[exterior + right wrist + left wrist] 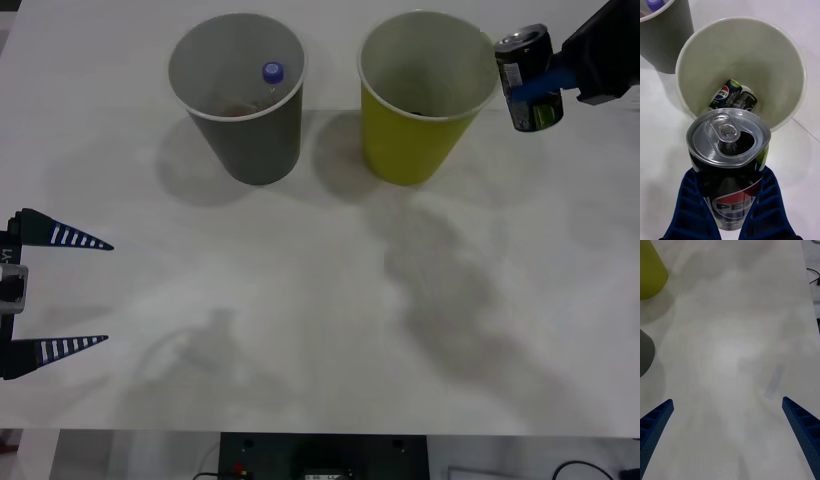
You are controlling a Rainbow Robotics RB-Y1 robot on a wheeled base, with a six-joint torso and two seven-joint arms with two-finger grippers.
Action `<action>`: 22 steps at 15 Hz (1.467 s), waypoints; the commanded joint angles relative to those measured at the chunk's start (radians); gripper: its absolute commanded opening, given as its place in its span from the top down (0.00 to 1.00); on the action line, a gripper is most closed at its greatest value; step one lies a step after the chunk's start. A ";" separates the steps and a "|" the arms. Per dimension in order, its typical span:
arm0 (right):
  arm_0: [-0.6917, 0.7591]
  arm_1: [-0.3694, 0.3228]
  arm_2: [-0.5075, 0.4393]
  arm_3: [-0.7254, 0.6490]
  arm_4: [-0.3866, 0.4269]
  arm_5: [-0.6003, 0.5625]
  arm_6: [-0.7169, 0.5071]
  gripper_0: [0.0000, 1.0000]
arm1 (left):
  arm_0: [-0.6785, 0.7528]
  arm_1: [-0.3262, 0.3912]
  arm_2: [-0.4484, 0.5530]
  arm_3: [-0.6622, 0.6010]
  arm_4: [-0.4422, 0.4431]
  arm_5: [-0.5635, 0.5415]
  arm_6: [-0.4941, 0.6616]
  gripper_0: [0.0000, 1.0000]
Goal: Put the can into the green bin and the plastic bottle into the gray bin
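Note:
My right gripper (537,90) is shut on the can (528,78), a dark black-and-green one with a silver top, and holds it upright in the air just right of the green bin (410,150). In the right wrist view the can (728,157) sits between the blue fingers (692,202), close to the near rim of the green bin (752,56). The plastic bottle (273,72) stands inside the gray bin (255,150), its blue cap showing. My left gripper (108,292) waits open at the table's left edge, far from both bins.
Two other dark cans lie on the bottom of the green bin. The gray bin (666,41) stands left of the green one, with a small gap between them. The white table (320,330) stretches out in front of the bins.

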 commanded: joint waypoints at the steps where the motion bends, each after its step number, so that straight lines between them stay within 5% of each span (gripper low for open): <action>1: -0.141 0.052 0.083 0.114 0.043 -0.047 0.000 1.00 | 0.000 0.000 0.000 0.000 0.000 0.000 0.000 0.00; 7: -0.391 0.229 0.259 0.427 0.190 -0.049 0.001 1.00 | 0.000 0.000 0.000 0.000 0.000 0.000 0.000 0.00; 11: -0.497 0.359 0.298 0.609 0.318 -0.049 0.037 1.00 | 0.000 0.000 0.000 0.000 0.000 0.000 0.000 0.00; 14: -0.508 0.382 0.298 0.631 0.352 -0.038 0.044 1.00 | 0.000 0.000 0.000 0.000 0.000 0.000 0.000 0.00; 16: -0.508 0.381 0.298 0.631 0.344 -0.037 0.092 0.79 | 0.000 0.000 0.000 0.000 0.000 0.000 0.000 0.00; 17: -0.506 0.381 0.298 0.631 0.339 -0.038 0.101 0.45 | 0.000 0.000 0.000 0.000 0.000 0.000 0.000 0.00; 19: -0.506 0.379 0.298 0.631 0.332 -0.038 0.118 0.00 | 0.000 0.000 0.000 0.000 0.000 0.000 0.000 0.00; 22: -0.506 0.362 0.298 0.629 0.293 -0.041 0.126 0.00 | 0.000 0.000 0.000 0.000 0.000 0.000 0.000 0.00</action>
